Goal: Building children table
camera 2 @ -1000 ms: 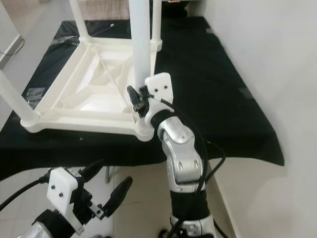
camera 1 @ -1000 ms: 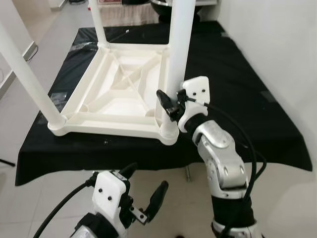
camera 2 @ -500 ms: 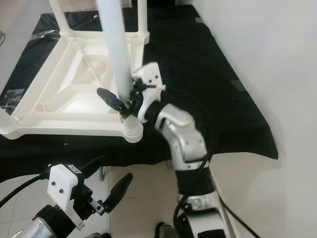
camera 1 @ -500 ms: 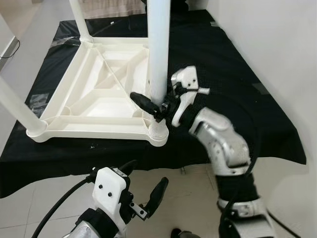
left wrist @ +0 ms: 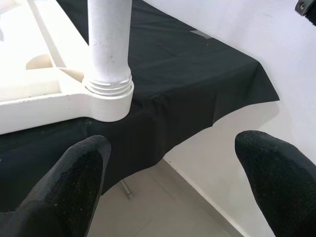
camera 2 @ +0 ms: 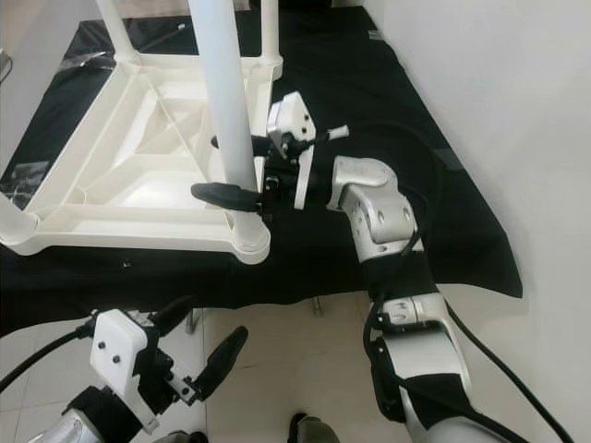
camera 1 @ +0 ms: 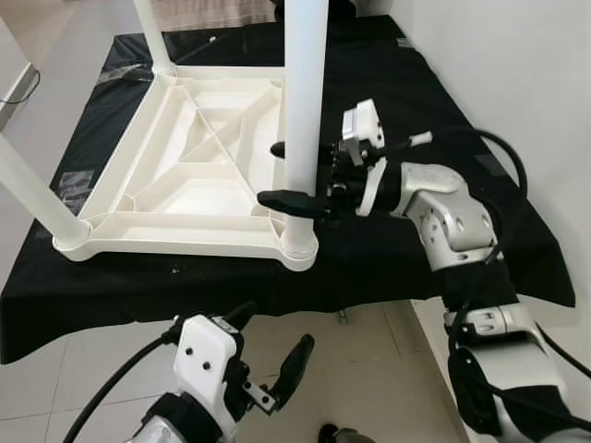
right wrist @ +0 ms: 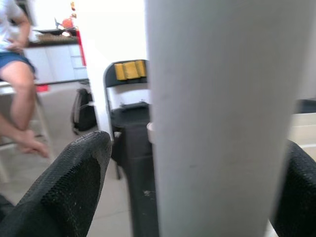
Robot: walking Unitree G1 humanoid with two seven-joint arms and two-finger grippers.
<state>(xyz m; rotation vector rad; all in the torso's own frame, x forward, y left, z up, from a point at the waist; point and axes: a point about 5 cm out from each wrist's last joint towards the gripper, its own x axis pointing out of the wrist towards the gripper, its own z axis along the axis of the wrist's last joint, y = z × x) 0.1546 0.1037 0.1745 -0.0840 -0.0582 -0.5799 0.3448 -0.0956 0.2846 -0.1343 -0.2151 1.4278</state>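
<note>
A white plastic children's table (camera 1: 185, 175) lies upside down on a black-covered surface, its legs pointing up. My right gripper (camera 1: 270, 173) reaches in from the right at the near right leg (camera 1: 305, 111), just above its socket (camera 1: 297, 247). It is open, one black finger in front of the leg and one behind. In the right wrist view the leg (right wrist: 222, 123) stands between the fingers (right wrist: 74, 182), with a gap on one side. My left gripper (camera 1: 277, 328) hangs low before the table's edge, open and empty, facing the same leg socket (left wrist: 106, 91).
Black cloth (camera 1: 416, 111) covers the support and drapes over its front edge. A white wall (camera 1: 517, 74) runs close on the right. Two other legs (camera 1: 28, 189) (camera 1: 152, 37) stand at the left corners. Beyond, a black folding chair (right wrist: 126, 98) and a seated person (right wrist: 19, 74).
My right arm has swung out to the right and turned its gripper level, so its fingers now straddle the near right leg. The camera has shifted slightly. The left gripper stays put.
</note>
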